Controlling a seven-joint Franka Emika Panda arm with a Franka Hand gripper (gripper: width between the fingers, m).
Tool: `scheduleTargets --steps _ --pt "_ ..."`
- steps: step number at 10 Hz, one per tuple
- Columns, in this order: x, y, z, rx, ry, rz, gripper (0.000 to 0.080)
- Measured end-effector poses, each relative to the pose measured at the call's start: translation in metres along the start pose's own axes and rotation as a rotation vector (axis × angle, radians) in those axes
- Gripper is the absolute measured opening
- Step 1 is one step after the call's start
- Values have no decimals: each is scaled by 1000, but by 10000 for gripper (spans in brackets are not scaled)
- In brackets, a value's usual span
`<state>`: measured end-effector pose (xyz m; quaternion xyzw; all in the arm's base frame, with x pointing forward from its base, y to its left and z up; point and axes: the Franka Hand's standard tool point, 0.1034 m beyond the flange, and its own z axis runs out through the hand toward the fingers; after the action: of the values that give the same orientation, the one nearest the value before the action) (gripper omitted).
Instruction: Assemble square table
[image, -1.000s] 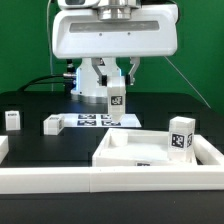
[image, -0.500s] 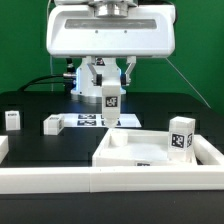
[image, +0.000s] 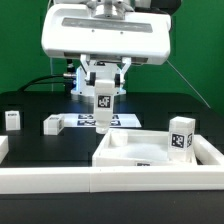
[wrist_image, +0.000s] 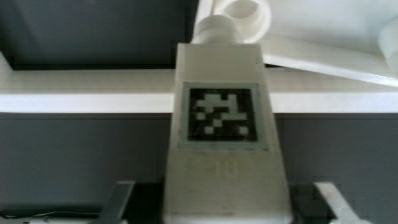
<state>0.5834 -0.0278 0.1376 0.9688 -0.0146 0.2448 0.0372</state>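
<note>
Where the held leg hangs: the held leg (image: 102, 108), white with a black-and-white tag facing the room, is upright in the arm's grasp just beyond the tabletop's far rim, toward the exterior view's left end of that rim. From here I cannot tell whether its lower end touches down.
Gripper: the gripper (image: 103, 90) has its jaws drawn partway in and clamped on the upper end of the held leg. In the wrist view the fingers (wrist_image: 125, 200) sit tight against either side of the leg (wrist_image: 224, 120), tag side to the camera, the gripper (wrist_image: 222, 205) squarely on it.
Tabletop: the tabletop (image: 120, 140), a large white square slab with a raised rim, lies flat on the black table (image: 30, 142) in the foreground. The edge tag (image: 144, 165) shows low on its near side.
Corner leg: the corner leg (image: 181, 135) stands upright, tag forward, at the tabletop's near corner on the exterior view's right.
Near leg: the near leg (image: 52, 124) lies apart from the tabletop, off to the exterior view's left of it.
Far leg: the far leg (image: 12, 120) lies further out the same way, well apart from the tabletop.
Marker board: the marker board (image: 80, 121) lies flat just beyond the tabletop's far rim, partly behind the held leg.
Rail: the rail (image: 60, 183), long and white, runs along in front of the tabletop's near edge.
</note>
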Motion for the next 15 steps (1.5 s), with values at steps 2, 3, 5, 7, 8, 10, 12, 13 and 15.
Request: scheduleTargets --steps 2,3,5,7,8,10,12,13,15 --pt "0 2 0 -2 -1 2 291" --pt "-1 1 1 -1 -3 1 291" --pt "-4 -5 9 3 -13 -9 291" --pt "-2 -9 17 2 -15 -20 291" --pt "-1 -7 21 -1 -16 -25 291" --pt "-2 -8 21 -1 -17 -27 291" --pt "-2 -8 22 -1 -18 -27 291" --pt "-2 -5 22 -2 -23 -30 291" --pt "5 7 25 -5 -33 -18 291"
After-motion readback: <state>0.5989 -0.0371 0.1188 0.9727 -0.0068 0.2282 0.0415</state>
